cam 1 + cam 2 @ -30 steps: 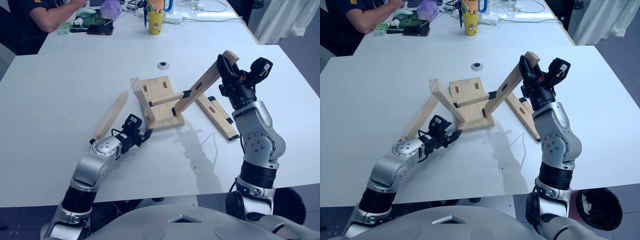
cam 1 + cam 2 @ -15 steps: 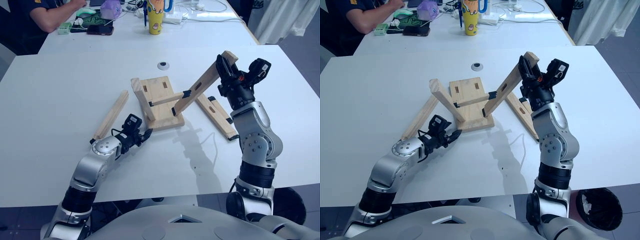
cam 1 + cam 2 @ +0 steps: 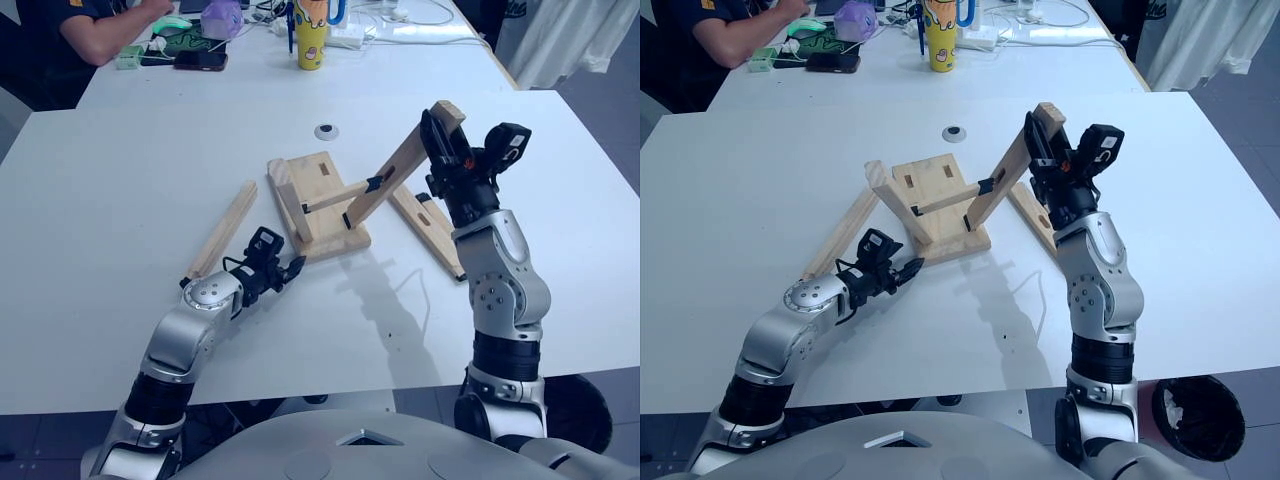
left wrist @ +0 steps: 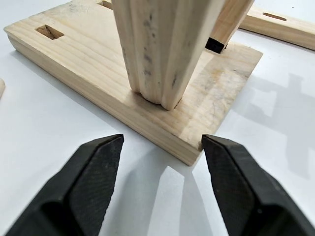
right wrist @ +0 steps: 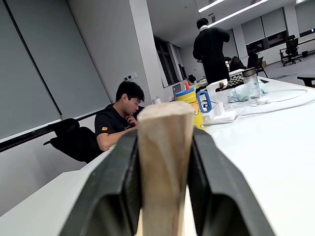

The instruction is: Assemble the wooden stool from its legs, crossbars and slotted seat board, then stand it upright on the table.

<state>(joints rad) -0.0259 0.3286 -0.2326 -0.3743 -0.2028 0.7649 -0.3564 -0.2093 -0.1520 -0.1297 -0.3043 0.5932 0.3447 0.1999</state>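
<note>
Since a second ago our right gripper [image 3: 446, 142] has carried its leg [image 3: 395, 172] a little toward our left. The seat board [image 3: 338, 236] has slid and turned slightly with it. Our left gripper [image 4: 162, 143] has not moved.

The board lies flat mid-table [image 3: 120, 180]. A second leg [image 3: 291, 200] stands in it, and a crossbar [image 3: 335, 197] joins that leg to the one we hold, which leans with its foot on the board. Our right claw pinches the leg's top end, a pad flat on each side. Our left claw is spread and holds nothing, low over the table just before the board's near corner. A spare leg [image 3: 222, 230] lies to our left of the board and a slotted piece [image 3: 432, 228] to our right, both flat.

We judge the wood stiff, light and dry, so it should not slip in the pads. The joints look loose, though, and the whole frame drags when one leg is pushed. Holding the leg high gives leverage, but the board probably needs pinning at its near edge, where our left claw could close on it.
</note>
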